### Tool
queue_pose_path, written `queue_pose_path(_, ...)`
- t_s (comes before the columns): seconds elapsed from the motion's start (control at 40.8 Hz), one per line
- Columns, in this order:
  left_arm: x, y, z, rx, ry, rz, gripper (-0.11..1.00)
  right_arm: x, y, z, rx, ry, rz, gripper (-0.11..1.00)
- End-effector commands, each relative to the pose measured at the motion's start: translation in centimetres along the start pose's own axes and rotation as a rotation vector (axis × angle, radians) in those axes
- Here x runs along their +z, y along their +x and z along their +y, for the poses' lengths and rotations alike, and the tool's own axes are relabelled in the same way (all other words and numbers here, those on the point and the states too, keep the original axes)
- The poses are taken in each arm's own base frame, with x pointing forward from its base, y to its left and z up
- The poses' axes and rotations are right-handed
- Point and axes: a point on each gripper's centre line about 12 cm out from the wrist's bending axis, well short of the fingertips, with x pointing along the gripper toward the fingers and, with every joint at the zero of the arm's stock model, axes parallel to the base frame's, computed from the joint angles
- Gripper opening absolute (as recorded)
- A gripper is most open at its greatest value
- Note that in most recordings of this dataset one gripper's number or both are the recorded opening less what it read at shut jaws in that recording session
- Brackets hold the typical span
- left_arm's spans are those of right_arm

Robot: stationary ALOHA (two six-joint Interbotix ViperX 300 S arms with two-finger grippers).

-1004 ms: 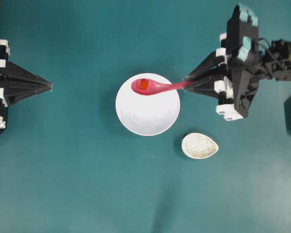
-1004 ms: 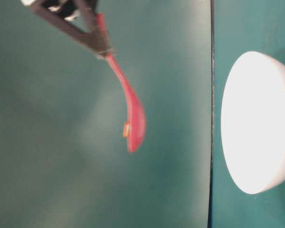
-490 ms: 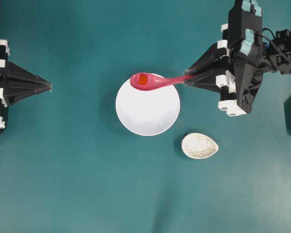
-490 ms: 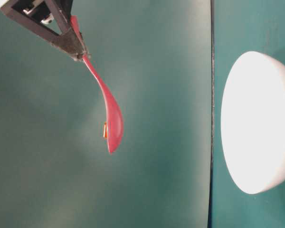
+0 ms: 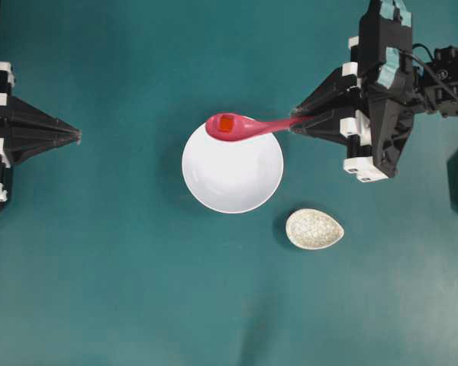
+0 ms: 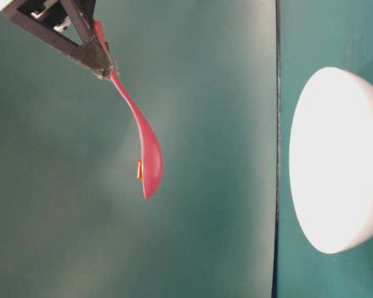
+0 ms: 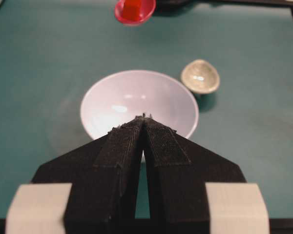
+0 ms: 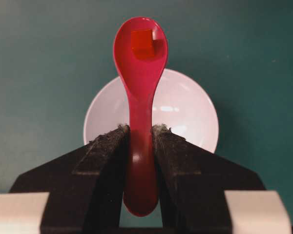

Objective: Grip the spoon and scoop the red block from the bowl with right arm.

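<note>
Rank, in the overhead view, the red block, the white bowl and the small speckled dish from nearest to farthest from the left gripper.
From the left gripper:
1. White bowl, at the middle of the table; its rim is nearest.
2. Red block, in the spoon above the bowl's far edge.
3. Speckled dish, beyond the bowl, on the lower right.

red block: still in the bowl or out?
Out. The red block sits in the scoop of the spoon, which the right gripper holds lifted above the bowl, whose inside shows empty.
</note>
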Motion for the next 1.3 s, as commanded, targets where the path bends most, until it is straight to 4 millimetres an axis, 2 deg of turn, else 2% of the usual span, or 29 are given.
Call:
queue_pose_path(0.0,1.05,0.06,0.03,0.002,0.000,-0.028,0.00,1.50,-0.95,0.17,0.004,-0.007,-0.053,0.25)
queue_pose_path(1.274,0.70,0.22,0.04,0.003,0.003,-0.014,0.00,1.52,-0.95,0.06,-0.006,-0.031,-0.055,0.25)
